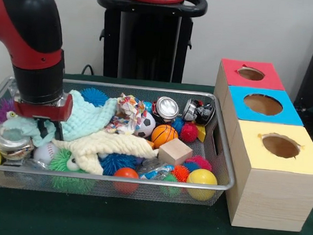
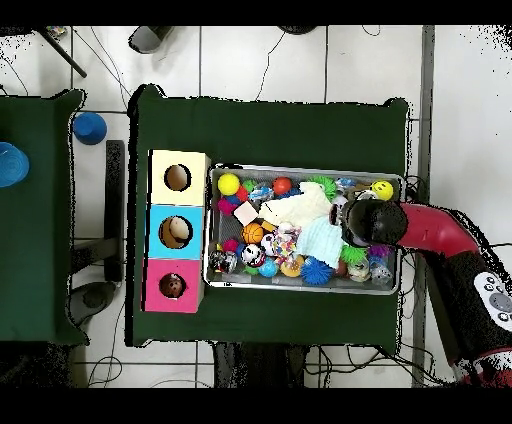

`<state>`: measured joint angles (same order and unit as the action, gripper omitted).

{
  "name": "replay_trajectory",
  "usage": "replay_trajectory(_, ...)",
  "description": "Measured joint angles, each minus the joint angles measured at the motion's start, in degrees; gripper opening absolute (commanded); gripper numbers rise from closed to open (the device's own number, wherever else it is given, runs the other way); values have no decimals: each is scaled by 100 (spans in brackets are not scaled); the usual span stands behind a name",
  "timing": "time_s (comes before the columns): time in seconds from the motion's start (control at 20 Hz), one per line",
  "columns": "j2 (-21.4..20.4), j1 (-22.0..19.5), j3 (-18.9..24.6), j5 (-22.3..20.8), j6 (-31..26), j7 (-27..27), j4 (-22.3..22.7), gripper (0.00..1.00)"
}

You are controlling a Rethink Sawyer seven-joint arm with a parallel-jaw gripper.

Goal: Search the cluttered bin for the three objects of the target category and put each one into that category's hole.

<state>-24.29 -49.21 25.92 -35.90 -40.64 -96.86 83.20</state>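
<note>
- Yellow-topped box point(image 1: 281, 180) stands nearest, beside the wire bin point(image 1: 141, 181).
- Gripper point(image 1: 47, 128) is lowered into the bin's left end, at the mint cloth point(image 1: 89, 118).
- Finger opening: cannot be determined; mint cloth visible between the fingers.
- Balls lie scattered in the bin, e.g. orange ball point(image 1: 164, 134).

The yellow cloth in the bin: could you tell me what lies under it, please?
A green spiky ball and a blue spiky ball poke out from under the yellow cloth. Whatever lies beneath its middle is covered and cannot be seen.
</note>
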Motion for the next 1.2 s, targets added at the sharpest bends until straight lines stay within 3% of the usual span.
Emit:
replay_trajectory(0.65,-243,1275,-675,101,299,-138,170,0)
replay_trajectory(0.85,-285,1832,-906,371,708,-373,392,0)
replay_trajectory(1.2,-435,2334,-1229,842,897,-702,674,0)
